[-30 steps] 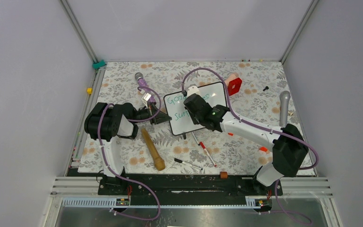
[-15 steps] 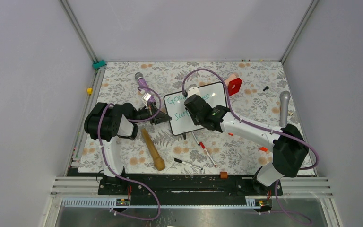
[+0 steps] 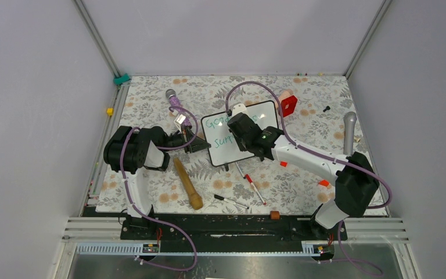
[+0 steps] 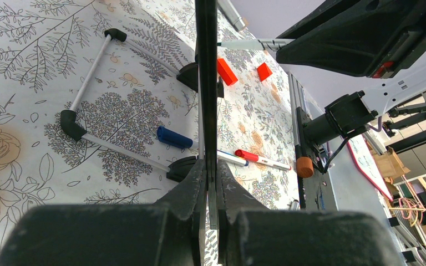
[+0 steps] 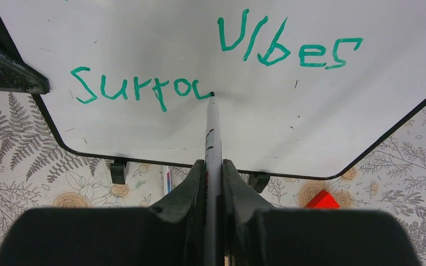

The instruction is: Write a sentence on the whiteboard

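Note:
The whiteboard point(image 3: 220, 148) stands tilted in the middle of the floral mat; it fills the right wrist view point(image 5: 321, 133). Green text on it reads "Vibes" above "Surrou" point(image 5: 138, 88), the last letter unfinished. My right gripper point(image 5: 213, 169) is shut on a marker point(image 5: 212, 138) whose tip touches the board at the end of the second line. My left gripper point(image 4: 207, 172) is shut on the board's left edge point(image 4: 206, 83), seen edge-on. In the top view the right gripper point(image 3: 245, 129) covers part of the writing; the left gripper point(image 3: 198, 143) is at the board's left side.
On the mat lie a gold microphone, a black marker point(image 3: 230, 201), a red-capped marker point(image 3: 254, 187), a red block point(image 3: 288, 105), a grey microphone point(image 3: 349, 132) and a purple-handled microphone point(image 3: 173, 97). Blue and red markers point(image 4: 177, 138) lie under the board.
My right gripper has moved slightly right along the board with the marker. The left arm and board have stayed put.

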`<move>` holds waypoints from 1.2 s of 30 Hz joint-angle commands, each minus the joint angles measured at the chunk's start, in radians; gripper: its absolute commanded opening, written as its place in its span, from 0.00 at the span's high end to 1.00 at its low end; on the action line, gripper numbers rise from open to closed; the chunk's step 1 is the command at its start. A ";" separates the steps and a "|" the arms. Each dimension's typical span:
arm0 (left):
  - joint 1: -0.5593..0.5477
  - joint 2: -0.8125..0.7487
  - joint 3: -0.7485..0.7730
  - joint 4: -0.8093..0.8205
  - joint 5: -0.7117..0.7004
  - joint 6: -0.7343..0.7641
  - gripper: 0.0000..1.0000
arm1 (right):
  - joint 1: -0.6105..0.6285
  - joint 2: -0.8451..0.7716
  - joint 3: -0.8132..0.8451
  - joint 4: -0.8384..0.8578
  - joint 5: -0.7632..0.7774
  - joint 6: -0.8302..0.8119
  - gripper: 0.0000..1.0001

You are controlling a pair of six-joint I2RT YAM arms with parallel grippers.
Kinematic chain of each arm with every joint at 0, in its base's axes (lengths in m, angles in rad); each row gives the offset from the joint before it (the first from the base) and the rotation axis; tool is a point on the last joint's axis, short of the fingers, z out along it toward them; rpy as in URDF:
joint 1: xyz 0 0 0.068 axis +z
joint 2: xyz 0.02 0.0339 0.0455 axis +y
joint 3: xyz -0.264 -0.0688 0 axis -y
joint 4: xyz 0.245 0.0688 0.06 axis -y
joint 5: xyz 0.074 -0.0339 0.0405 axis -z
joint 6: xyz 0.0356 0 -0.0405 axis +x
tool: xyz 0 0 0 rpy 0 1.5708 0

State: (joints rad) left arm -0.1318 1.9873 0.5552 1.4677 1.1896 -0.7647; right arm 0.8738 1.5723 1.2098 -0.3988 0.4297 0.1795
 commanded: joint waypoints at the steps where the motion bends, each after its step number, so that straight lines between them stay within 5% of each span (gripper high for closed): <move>1: -0.004 0.026 0.011 0.009 0.007 0.045 0.97 | -0.024 0.020 0.046 0.013 0.050 -0.004 1.00; 36: -0.005 0.021 0.009 0.009 0.009 0.044 0.97 | -0.032 0.010 0.007 -0.001 -0.016 0.024 1.00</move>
State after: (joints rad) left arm -0.1318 1.9873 0.5552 1.4673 1.1896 -0.7650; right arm 0.8612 1.5867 1.2430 -0.4171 0.4255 0.1841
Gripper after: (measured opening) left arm 0.047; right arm 0.155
